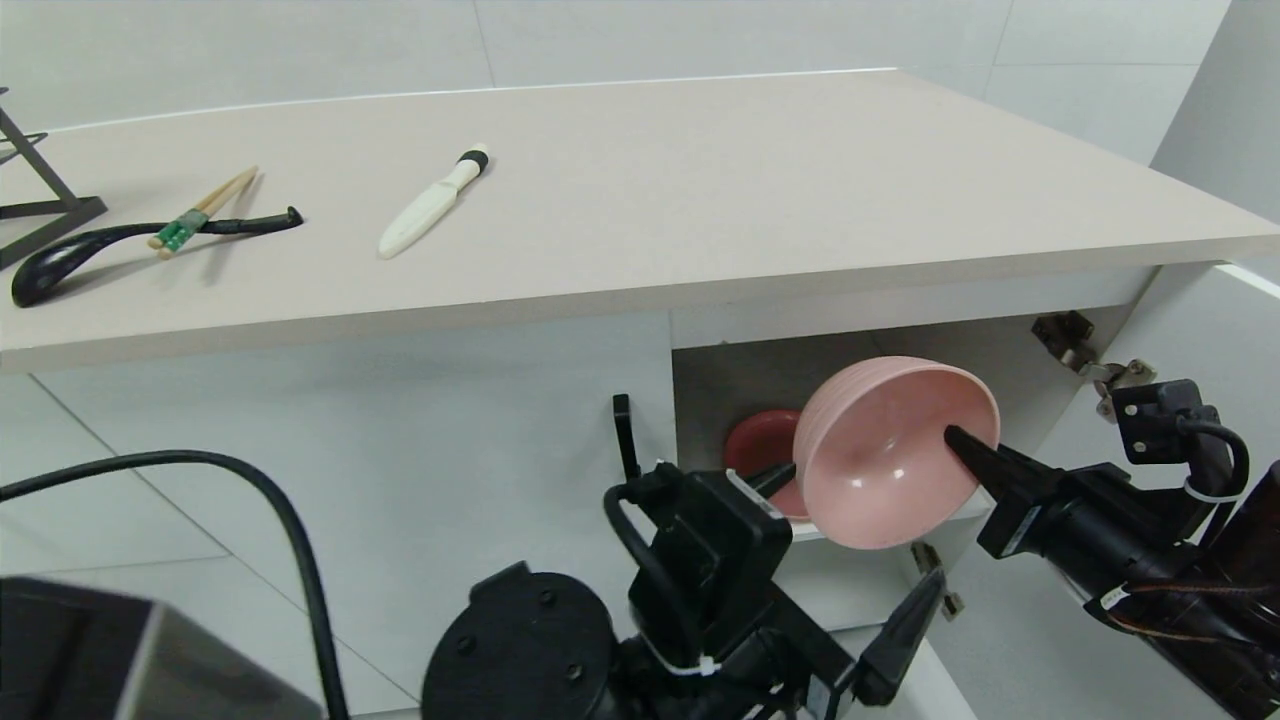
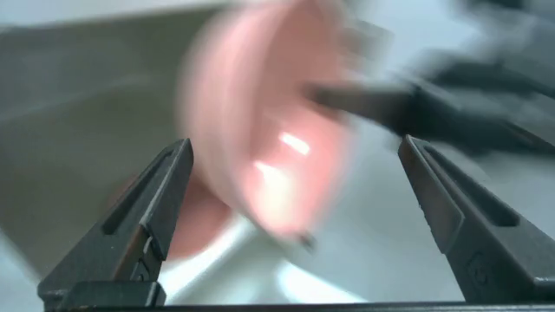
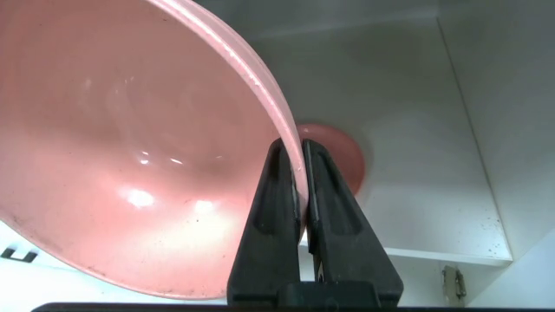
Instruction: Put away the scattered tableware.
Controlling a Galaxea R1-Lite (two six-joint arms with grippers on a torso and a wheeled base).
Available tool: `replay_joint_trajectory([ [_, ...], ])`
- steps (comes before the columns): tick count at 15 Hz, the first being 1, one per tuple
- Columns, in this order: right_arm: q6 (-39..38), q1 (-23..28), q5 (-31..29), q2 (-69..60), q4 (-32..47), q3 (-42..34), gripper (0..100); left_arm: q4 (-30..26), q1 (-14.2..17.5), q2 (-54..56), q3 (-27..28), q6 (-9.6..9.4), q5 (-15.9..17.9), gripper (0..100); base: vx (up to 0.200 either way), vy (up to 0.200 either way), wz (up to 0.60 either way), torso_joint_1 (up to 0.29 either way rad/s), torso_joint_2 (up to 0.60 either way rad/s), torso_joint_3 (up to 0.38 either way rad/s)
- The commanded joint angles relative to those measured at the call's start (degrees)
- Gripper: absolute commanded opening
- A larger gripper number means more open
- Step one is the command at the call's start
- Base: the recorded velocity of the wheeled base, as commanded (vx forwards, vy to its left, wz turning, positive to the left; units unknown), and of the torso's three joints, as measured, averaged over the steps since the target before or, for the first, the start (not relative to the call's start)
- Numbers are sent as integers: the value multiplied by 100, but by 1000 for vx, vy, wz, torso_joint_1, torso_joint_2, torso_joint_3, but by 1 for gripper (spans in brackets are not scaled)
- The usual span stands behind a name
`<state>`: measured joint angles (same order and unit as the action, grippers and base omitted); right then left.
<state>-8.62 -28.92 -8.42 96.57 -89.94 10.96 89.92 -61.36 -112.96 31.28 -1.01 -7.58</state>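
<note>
Countertop [image 1: 700, 180] holds ladle [image 1: 60, 262], chopsticks [image 1: 203, 213] and knife [image 1: 428, 206] not yet stowed; below, right gripper [image 3: 299, 165] pinches pink bowl [image 1: 885, 455] by its rim at open cabinet [image 1: 730, 375], near red bowl [image 1: 760, 445]; left gripper [image 2: 295, 147] spread, empty.

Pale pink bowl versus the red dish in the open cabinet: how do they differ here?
The pale pink bowl is lighter and looks larger than the darker red dish. The pink bowl is tilted on edge, its rim pinched by the fingers of the right gripper; the red dish sits free on the cabinet shelf. Both are round, glossy tableware.
</note>
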Motion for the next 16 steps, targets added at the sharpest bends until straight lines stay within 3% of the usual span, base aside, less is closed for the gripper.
replay_joint_trajectory([
  [1,1,0,-1,19,-6,-6,0,8,45,714,-553,-75,468,100,0,0,0,0,0,0],
  [3,1,0,-1,19,-6,-6,0,8,97,1013,-931,-75,1004,100,0,0,0,0,0,0],
  [5,1,0,-1,11,-6,-15,0,8,326,1628,-1713,-145,2762,100,0,0,0,0,0,0],
  [6,-8,0,-1,19,-6,-15,0,8,686,1830,-2109,-461,3826,100,0,0,0,0,0,0],
  [7,-8,0,-1,19,-6,-15,0,8,1012,1848,-2381,-918,4520,100,0,0,0,0,0,0],
  [8,1,0,-1,19,-6,-24,0,8,1214,1804,-2557,-1296,4784,100,0,0,0,0,0,0],
  [9,-8,0,-1,28,-6,-24,0,8,1266,1786,-2697,-1490,4792,100,0,0,0,0,0,0],
  [13,-8,0,-1,98,-6,-59,0,8,1425,2463,-3128,-1516,4792,100,0,0,0,0,0,0],
  [16,-17,0,-1,134,-6,-76,0,8,2268,3412,-3128,-1481,4775,100,0,0,0,0,0,0],
])
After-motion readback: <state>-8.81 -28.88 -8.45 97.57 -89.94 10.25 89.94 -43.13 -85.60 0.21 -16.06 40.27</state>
